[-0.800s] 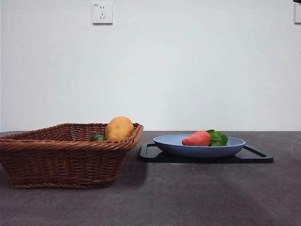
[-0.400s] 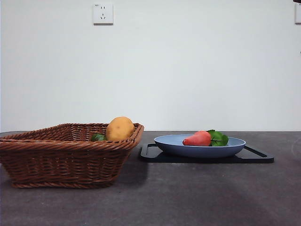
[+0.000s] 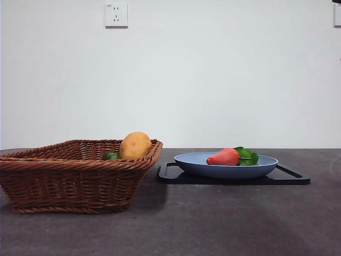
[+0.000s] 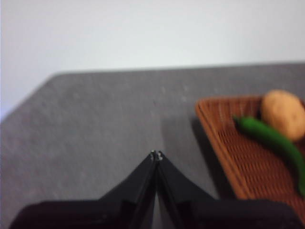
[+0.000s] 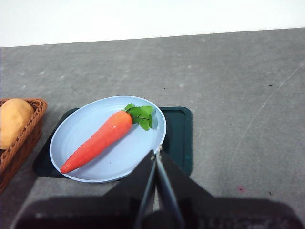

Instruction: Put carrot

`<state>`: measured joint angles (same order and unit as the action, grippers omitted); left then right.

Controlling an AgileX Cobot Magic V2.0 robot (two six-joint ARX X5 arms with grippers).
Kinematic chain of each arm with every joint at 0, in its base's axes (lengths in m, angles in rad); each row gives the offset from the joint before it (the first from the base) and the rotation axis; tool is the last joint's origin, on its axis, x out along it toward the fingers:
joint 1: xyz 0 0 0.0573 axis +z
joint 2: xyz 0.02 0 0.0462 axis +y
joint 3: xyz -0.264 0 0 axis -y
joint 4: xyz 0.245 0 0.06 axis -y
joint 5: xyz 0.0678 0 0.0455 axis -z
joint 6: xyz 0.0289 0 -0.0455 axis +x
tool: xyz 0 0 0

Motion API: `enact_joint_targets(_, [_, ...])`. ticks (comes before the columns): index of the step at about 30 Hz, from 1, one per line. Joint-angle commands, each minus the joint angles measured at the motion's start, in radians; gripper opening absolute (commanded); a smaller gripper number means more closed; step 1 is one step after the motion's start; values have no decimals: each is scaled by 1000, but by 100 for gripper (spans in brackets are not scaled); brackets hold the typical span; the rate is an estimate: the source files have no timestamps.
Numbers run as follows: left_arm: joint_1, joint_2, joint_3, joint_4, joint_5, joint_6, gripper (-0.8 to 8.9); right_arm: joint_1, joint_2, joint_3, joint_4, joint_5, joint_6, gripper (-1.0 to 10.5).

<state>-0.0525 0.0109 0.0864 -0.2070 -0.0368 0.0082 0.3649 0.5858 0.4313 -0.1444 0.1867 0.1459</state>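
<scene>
- An orange-red carrot with bright green leaves lies on its side in a shallow pale blue plate. Its pointed tip rests near the plate's rim and its leafy thick end sits toward the opposite rim.
- In the front view the carrot shows just above the plate's edge.
- The plate sits on a flat black tray, and the tray lies on a dark grey table.
- Beside the tray stands a brown wicker basket, close to the tray's edge. It holds a round yellowish-tan potato and a long green pepper, which lies against the potato.
- The right gripper hangs above the table near the plate's rim, its two black jaws pressed together with nothing between them.
- The left gripper hangs over bare table beside the basket, also closed on itself and holding nothing.
- A white wall with a power socket rises behind the table.
</scene>
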Motion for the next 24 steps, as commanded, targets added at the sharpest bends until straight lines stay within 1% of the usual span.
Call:
enact_joint_targets(1, [3, -9, -30, 18, 13, 11, 8, 3, 3, 5, 8, 5, 10, 3])
enact_joint_targets(6, [3, -9, -75, 12, 15, 11, 8, 3, 3, 5, 8, 4, 10, 3])
enact_joint_targets(24, [2, -7, -75, 19, 15, 12, 8, 3, 3, 5, 8, 4, 10, 3])
